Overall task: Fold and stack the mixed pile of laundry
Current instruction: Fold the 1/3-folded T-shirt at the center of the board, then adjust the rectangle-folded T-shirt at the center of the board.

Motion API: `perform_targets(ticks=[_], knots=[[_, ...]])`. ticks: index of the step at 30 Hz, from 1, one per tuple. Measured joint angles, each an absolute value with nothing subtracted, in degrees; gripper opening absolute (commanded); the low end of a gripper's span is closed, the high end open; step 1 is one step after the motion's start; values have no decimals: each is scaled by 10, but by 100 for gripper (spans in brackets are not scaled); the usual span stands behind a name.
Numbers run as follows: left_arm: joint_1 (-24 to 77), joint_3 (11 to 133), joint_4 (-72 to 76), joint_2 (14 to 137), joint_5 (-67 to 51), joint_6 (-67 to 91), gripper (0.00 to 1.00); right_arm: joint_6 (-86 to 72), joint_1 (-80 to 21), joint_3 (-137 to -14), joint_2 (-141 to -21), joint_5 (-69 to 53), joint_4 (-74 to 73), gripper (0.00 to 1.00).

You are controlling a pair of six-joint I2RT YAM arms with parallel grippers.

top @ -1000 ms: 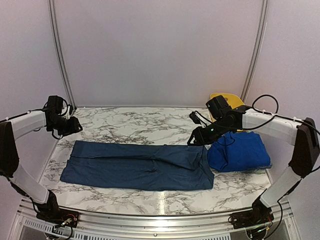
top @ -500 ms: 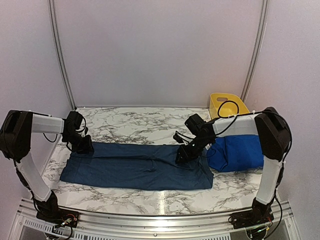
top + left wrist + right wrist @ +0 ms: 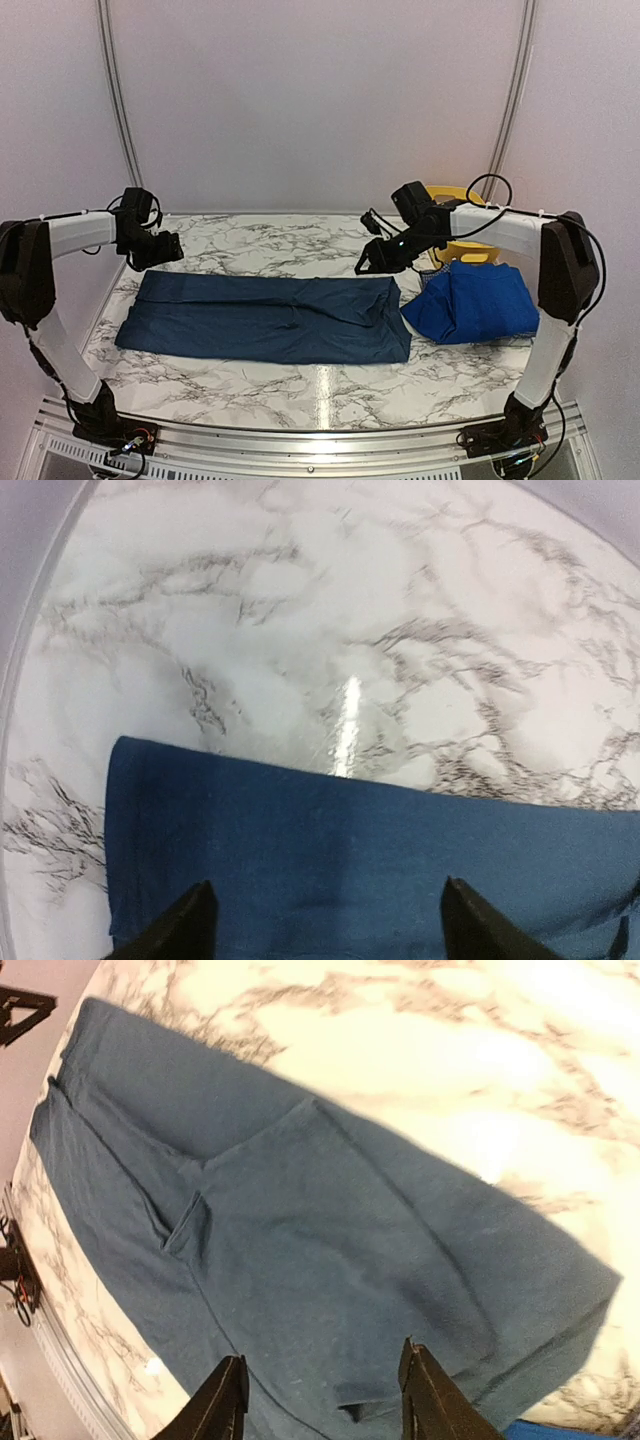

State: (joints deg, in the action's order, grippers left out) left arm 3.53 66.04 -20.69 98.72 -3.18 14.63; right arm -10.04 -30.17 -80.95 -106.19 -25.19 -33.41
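The dark denim-blue garment [image 3: 265,318] lies spread flat along the marble table [image 3: 270,245]. A bright royal-blue garment [image 3: 472,305] sits crumpled at its right end. My left gripper [image 3: 170,248] hovers above the denim garment's far left corner. In the left wrist view the gripper [image 3: 330,925] is open, with only the denim cloth [image 3: 350,860] below it. My right gripper [image 3: 368,262] hangs over the garment's far right end. The right wrist view shows it [image 3: 322,1380] open above the cloth [image 3: 330,1260], holding nothing.
A yellow tub [image 3: 452,194] stands at the back right corner, partly hidden by the right arm. White walls with metal rails close the back and sides. Bare marble shows behind the garment [image 3: 350,600] and along the front edge [image 3: 300,395].
Both grippers were down on the denim garment's far edge and have lifted off it, moving back. The left jaws have widened. The garment now lies a little flatter and further left.
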Motion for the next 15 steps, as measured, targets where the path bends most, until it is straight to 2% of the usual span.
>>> perform_targets(ticks=[2,9,15], knots=[[45,664,-206,947,-25,139,98,-103,-278,-821,-1059,-254,-331,48],[52,716,-154,832,-30,169,99,-114,-258,-822,-1096,-255,-330,47],[40,740,-129,847,-128,193,99,-122,-259,-814,-1121,-255,-333,48]])
